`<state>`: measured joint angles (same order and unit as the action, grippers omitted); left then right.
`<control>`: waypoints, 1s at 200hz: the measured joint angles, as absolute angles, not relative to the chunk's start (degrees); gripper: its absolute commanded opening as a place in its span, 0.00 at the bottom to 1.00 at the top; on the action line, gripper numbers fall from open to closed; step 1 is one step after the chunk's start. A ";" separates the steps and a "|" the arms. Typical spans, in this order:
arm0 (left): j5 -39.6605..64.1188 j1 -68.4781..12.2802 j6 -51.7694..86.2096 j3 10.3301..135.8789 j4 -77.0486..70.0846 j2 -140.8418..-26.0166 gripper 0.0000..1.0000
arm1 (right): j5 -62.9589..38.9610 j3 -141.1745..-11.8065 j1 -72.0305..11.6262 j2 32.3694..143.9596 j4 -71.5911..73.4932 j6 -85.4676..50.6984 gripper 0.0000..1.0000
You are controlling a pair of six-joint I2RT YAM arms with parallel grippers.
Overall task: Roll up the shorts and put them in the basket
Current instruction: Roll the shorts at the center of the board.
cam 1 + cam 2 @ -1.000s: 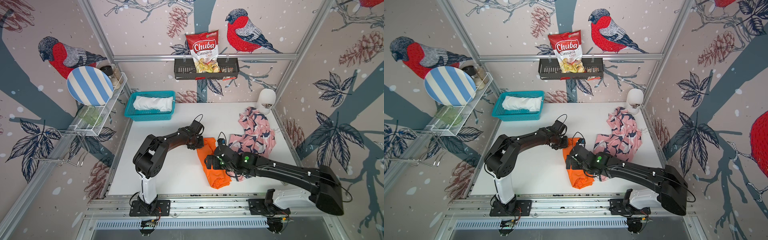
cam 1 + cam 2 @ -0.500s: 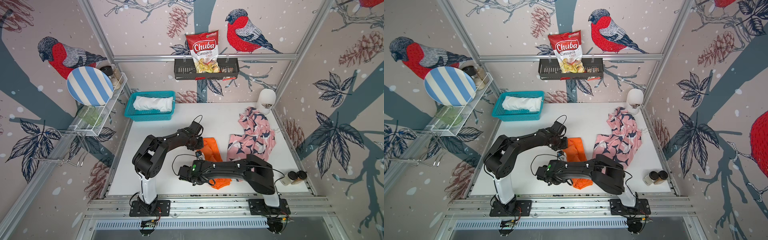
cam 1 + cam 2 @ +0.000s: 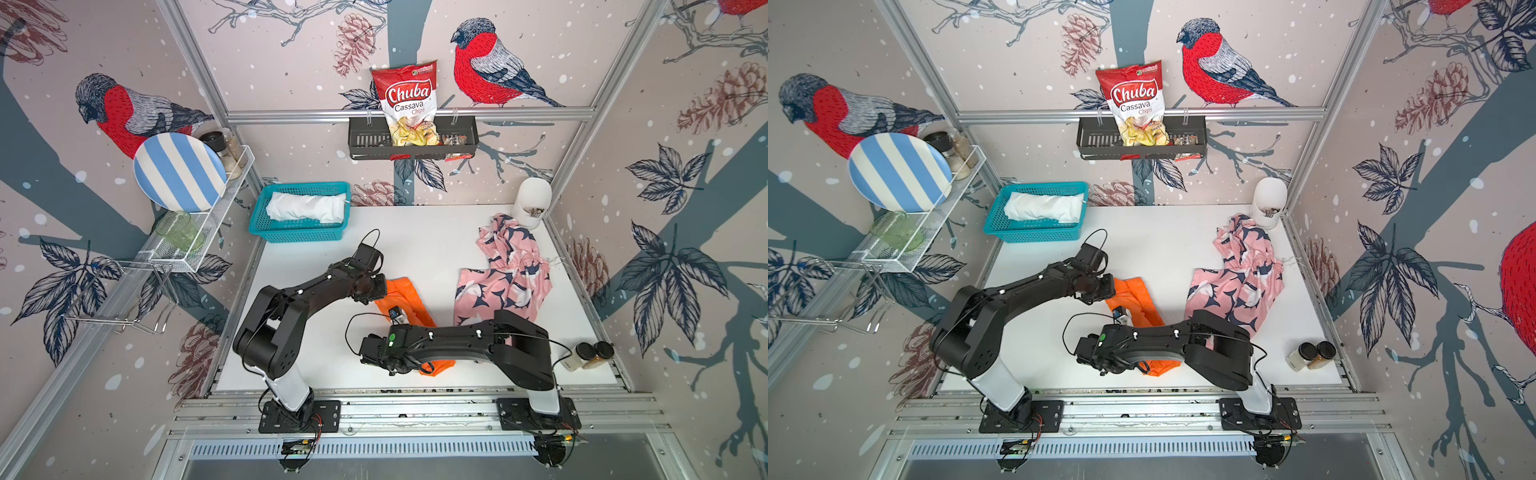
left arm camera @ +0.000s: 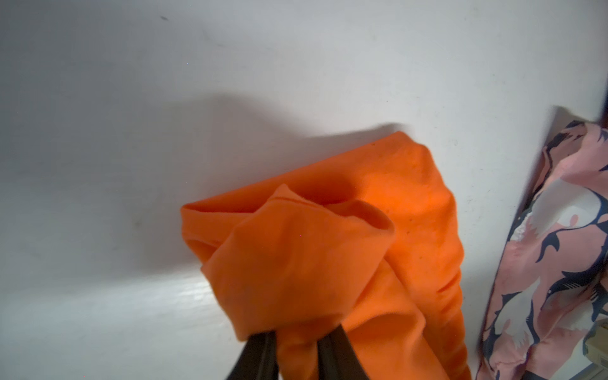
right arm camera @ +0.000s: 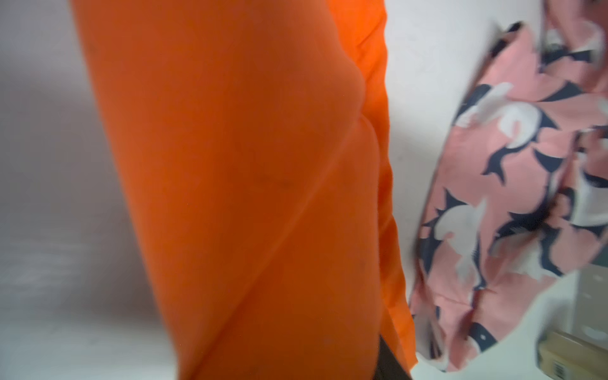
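Second pair in hand, by the look of it: working on the orange shorts [image 3: 409, 307], laid as a long, narrow folded strip on the white table [image 3: 415, 237] between the two arms, with the far end at the left gripper [image 3: 380, 289] and the near end under the right gripper [image 3: 392, 363]. From the left wrist, pinching a bunched fold of orange cloth between dark fingers [image 4: 260, 355] drawn nearly together, the fold standing up off the table. The right claw stands partly open, closing; cannot tell whether anything is caught in it. Showing just one dark finger [image 5: 391, 362] beneath blurred orange fabric in the right wrist view, and hidden under the wrist in both top views. Counting the white shorts [image 3: 305, 208] as done, since lying as a roll inside the teal basket [image 3: 299, 237]. Leaving the pink patterned shorts [image 3: 507, 278] for later: crumpled and unrolled toward the far right of the table, near the orange pair. Next, probably: getting a sure hold on the near edge, turning it over on itself tightly, then rolling sideways across its width while keeping the strip taut from the left, so as not to let slack cloth spoil the roll.
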<state>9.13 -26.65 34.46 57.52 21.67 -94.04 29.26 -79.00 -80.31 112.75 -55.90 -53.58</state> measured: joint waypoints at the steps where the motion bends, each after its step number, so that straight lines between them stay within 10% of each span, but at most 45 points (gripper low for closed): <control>1: 8.97 -26.50 34.41 57.28 21.76 -93.62 0.27 | 28.95 -78.87 -80.31 112.55 -55.61 -53.52 0.40; 66: 4.58 -21.71 33.04 51.59 28.05 -78.94 0.59 | -2.04 -55.24 -69.67 96.53 -19.20 -50.24 0.33; 200: 13.06 -33.93 45.63 49.95 20.51 -78.74 0.76 | -37.10 -23.44 -44.73 88.60 25.28 -54.35 0.29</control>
<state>13.06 -33.93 45.63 49.95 20.51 -78.74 -37.10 -23.44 -44.73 88.60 25.28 -54.35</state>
